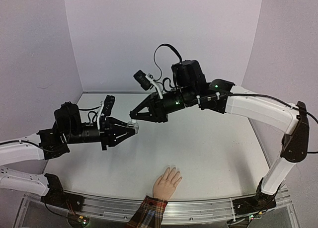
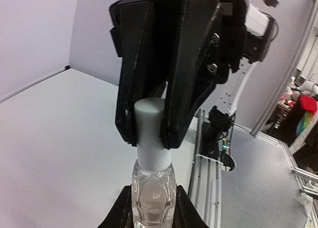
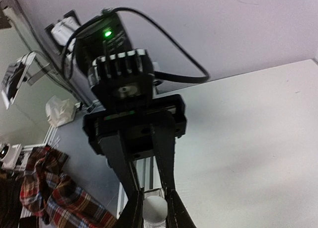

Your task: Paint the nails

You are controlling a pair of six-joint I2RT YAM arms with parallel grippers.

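Note:
A peach-coloured hand [image 1: 166,184] with a red plaid cuff [image 1: 147,212] lies palm down at the table's near edge. Its nails are too small to make out. Above the table's middle, my left gripper [image 1: 127,130] is shut on the body of a small clear bottle [image 2: 151,190]. My right gripper [image 1: 135,120] faces it and is shut on the bottle's white cap [image 2: 150,133]. In the right wrist view my own fingertips [image 3: 133,212] clamp the cap [image 3: 155,208]. Both grippers hang well behind and to the left of the hand.
The white table [image 1: 208,143] has purple walls behind and at both sides. An aluminium rail [image 1: 198,210] runs along the near edge. Plaid cloth [image 3: 49,190] shows low at the left of the right wrist view.

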